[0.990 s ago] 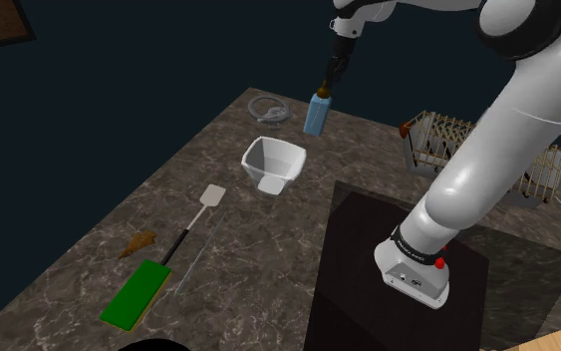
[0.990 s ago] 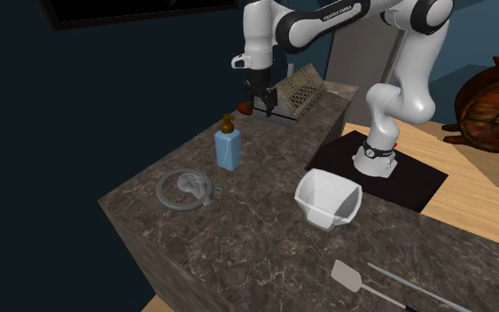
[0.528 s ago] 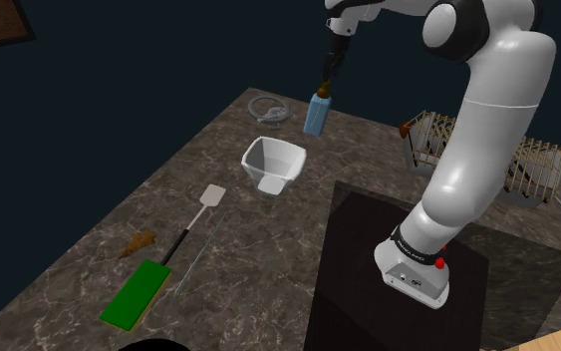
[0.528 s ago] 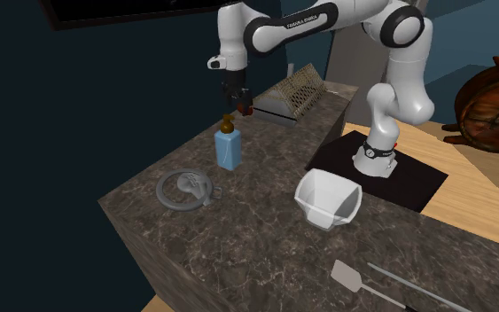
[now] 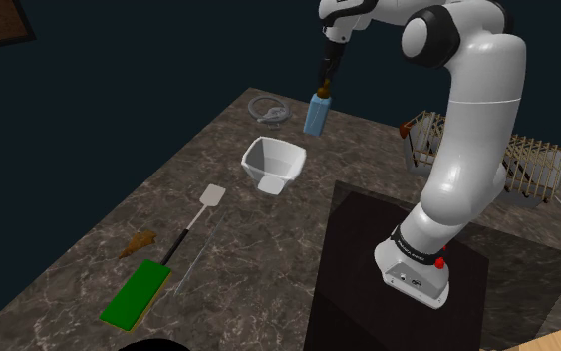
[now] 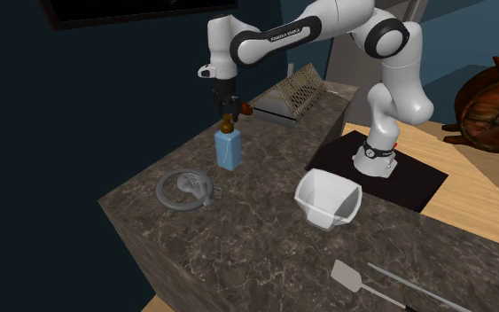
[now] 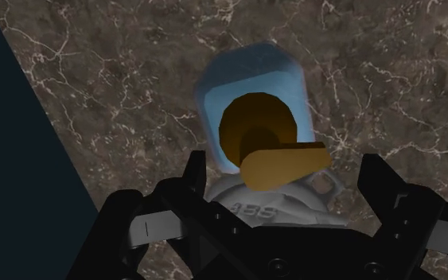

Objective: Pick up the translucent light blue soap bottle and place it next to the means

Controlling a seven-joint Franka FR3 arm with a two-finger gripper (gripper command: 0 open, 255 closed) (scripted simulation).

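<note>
One light blue soap bottle (image 5: 315,115) with a brown pump head (image 6: 229,121), upright on the dark marbled surface (image 5: 218,160), close to the far edge.

Shoulder view:
- The bottle is at 1 o'clock from the white bowl (image 5: 272,164), apart from it.
- A grey ring-shaped item (image 5: 270,110) lies near the bottle at 9 o'clock.

Second exterior view, all apart from the bottle:
- ring at 7 o'clock
- bowl at 4 o'clock
- wire rack (image 6: 296,87) at 1 o'clock

The gripper (image 6: 228,108) hangs straight over the pump head, pointing down. The white arm (image 5: 467,130) arches across from the black stand (image 5: 368,289). In the wrist view the fingers (image 7: 194,179) are spread wide, one on either side of the pump nozzle, and neither touches it. The bottle body is seen top-down beyond the fingertips. Nothing is pinched.

Rest of the surface, shoulder view:
- A spatula (image 5: 196,221) with a pale blade and black handle lies at 7 o'clock from the bowl.
- A thin rod (image 5: 198,261) lies alongside the spatula handle at 4 o'clock.
- A flat green block (image 5: 136,293) sits at the handle's end, at 7 o'clock.
- A small brown item (image 5: 139,242) is at 9 o'clock from the handle; can't tell what it is.
- The stand is at 4 o'clock from the bowl.
</note>
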